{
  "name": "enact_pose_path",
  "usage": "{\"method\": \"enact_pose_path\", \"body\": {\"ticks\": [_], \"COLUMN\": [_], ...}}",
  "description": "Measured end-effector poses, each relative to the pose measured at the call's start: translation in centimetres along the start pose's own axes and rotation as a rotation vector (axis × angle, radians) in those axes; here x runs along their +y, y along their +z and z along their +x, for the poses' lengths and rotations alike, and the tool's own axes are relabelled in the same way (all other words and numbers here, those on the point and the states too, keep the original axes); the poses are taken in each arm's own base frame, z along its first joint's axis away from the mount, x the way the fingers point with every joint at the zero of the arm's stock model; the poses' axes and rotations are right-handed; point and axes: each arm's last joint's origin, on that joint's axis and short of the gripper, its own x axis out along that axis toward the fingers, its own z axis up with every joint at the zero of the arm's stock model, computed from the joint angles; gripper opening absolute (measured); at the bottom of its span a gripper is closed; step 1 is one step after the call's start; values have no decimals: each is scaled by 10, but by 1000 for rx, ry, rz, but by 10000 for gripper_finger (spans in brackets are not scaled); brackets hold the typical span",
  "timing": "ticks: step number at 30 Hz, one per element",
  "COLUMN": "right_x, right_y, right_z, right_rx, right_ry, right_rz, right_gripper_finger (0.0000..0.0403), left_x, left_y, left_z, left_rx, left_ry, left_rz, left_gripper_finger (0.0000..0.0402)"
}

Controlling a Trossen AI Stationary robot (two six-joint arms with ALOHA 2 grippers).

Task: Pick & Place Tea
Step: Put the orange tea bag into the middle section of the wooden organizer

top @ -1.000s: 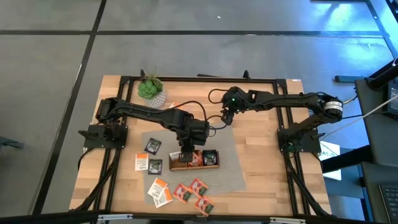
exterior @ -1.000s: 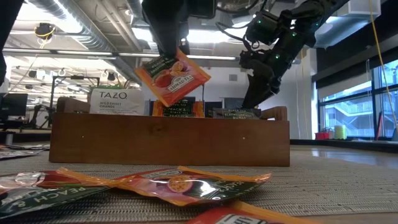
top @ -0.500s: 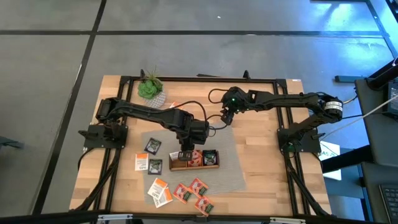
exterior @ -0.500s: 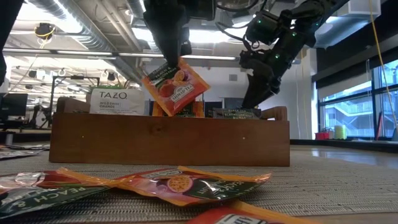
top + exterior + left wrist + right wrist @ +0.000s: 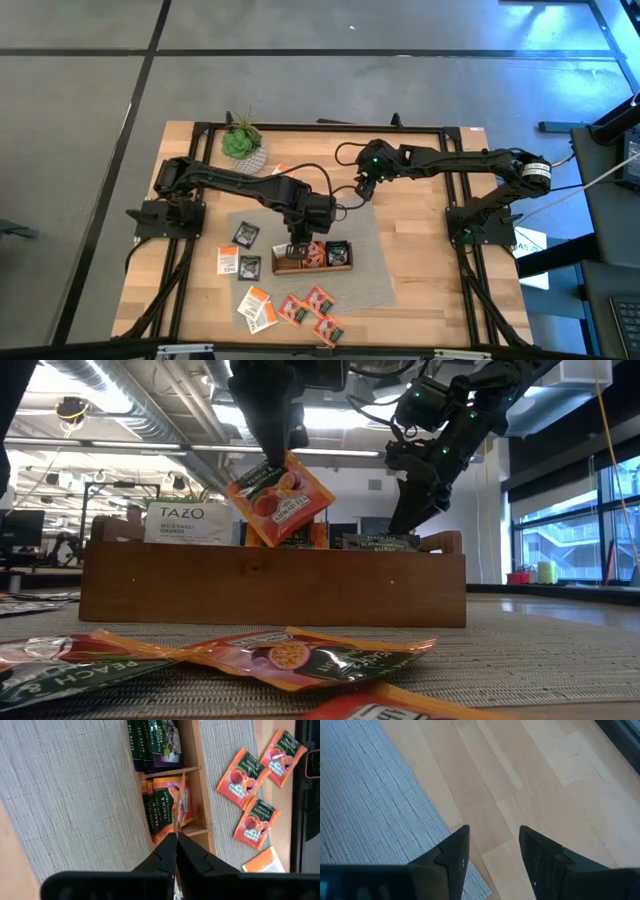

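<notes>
L claw [image 5: 285,445] pinching red sachet [image 5: 279,497] over tray [image 5: 270,584] | "TAZO" sachet [image 5: 187,523] | R claw [image 5: 492,847] agape

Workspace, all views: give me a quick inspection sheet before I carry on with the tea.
Surface: wooden table with a grey mat under the tray.
Job's things: red sachet held above the tray's middle compartment; all three compartments already hold sachets; loose red sachets and white-and-orange ones at the mat's near edge, dark ones to the tray's left.
Clutter: potted plant at the table's far left.
Grippers: left gripper shut on the red sachet; right gripper open, empty, over the mat's edge and bare wood.
Cables: black cable looping by the right arm.
Surroundings: office ceiling lights and windows behind; no person clearly seen.
</notes>
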Motion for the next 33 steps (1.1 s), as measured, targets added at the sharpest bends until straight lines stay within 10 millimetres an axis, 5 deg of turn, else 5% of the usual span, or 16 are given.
{"method": "enact_pose_path", "body": {"ticks": [18,25,29,33], "right_x": [2,23,36,54], "right_y": [12,20,22,23], "right_z": [-1,-5,-9,-12], "right_rx": [-124,-234,-286,-334], "right_ry": [36,346,446,486], "right_rz": [-8,-256,-331,-377], "right_gripper_finger": [174,174,174,174], "left_x": [0,-28,-42,-37], "left_y": [-11,-17,-44,-76], "left_z": [-9,-55,-78,-79], "left_rx": [90,-187,-472,-794], "left_ry": [3,103,91,44], "left_rz": [-97,6,90,133], "left_gripper_finger": [98,109,109,109]}}
